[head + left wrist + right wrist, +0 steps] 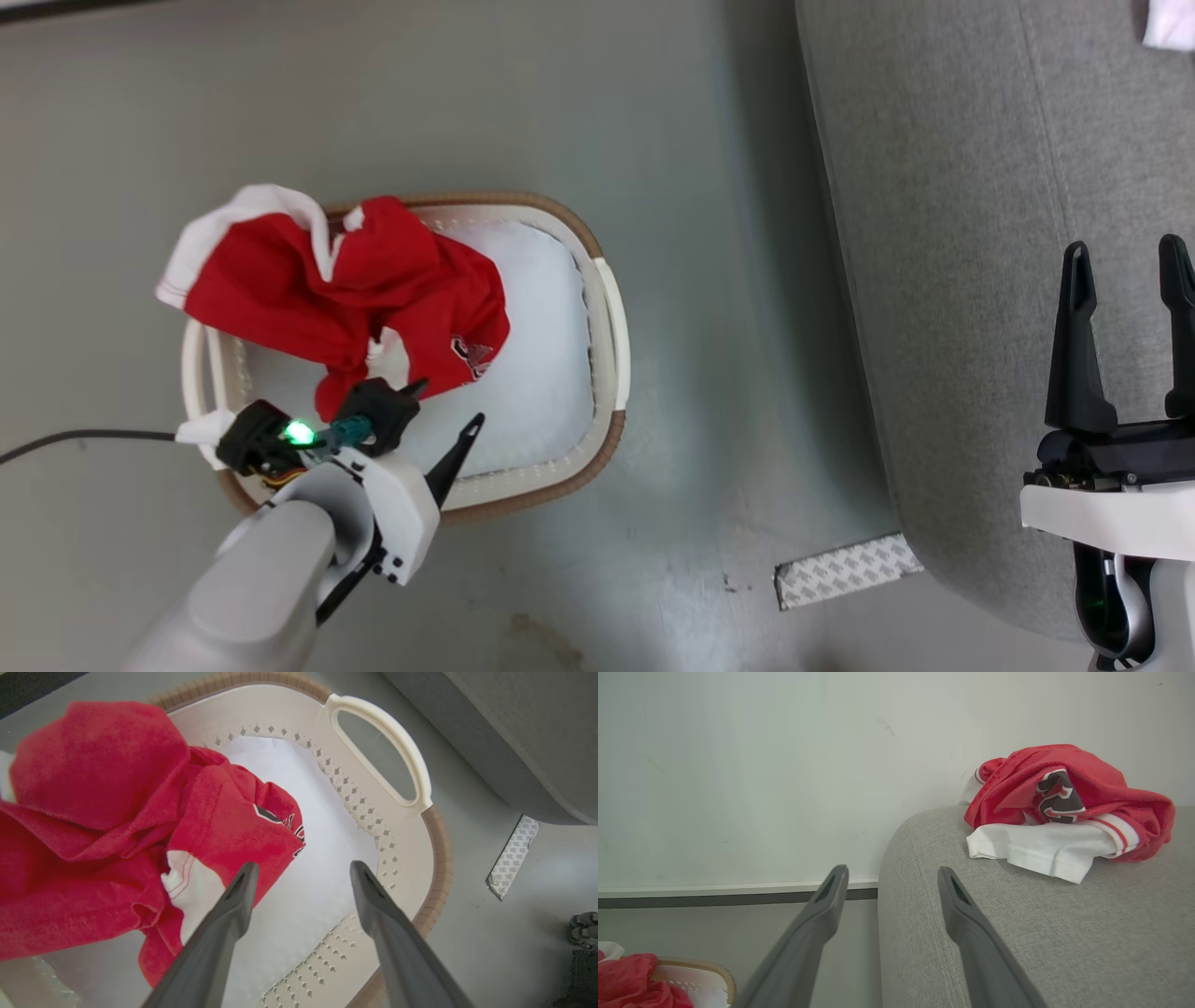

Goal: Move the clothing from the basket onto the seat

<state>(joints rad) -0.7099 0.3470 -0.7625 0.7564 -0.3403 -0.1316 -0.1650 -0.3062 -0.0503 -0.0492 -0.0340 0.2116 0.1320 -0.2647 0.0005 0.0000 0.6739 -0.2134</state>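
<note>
Fingers of the left gripper (448, 403) are spread wide with nothing between them, poised over the near part of the basket (607, 317). One tip sits just beside a white patch on the red clothing (373, 289); whether it touches the fabric cannot be told. That clothing lies crumpled in the left half of the basket and spills over its far left rim, leaving the white lining bare on the right. The basket stands on the grey floor (691, 140), with a strip of patterned tape (845, 569) nearby, towards the sofa (952, 280). The right gripper (1127, 247) hovers over the sofa's near edge, its fingers also parted and empty. Farther along the sofa cushion, a second bundle (1064, 798) of red and white clothing rests near the wall (738, 765).
</note>
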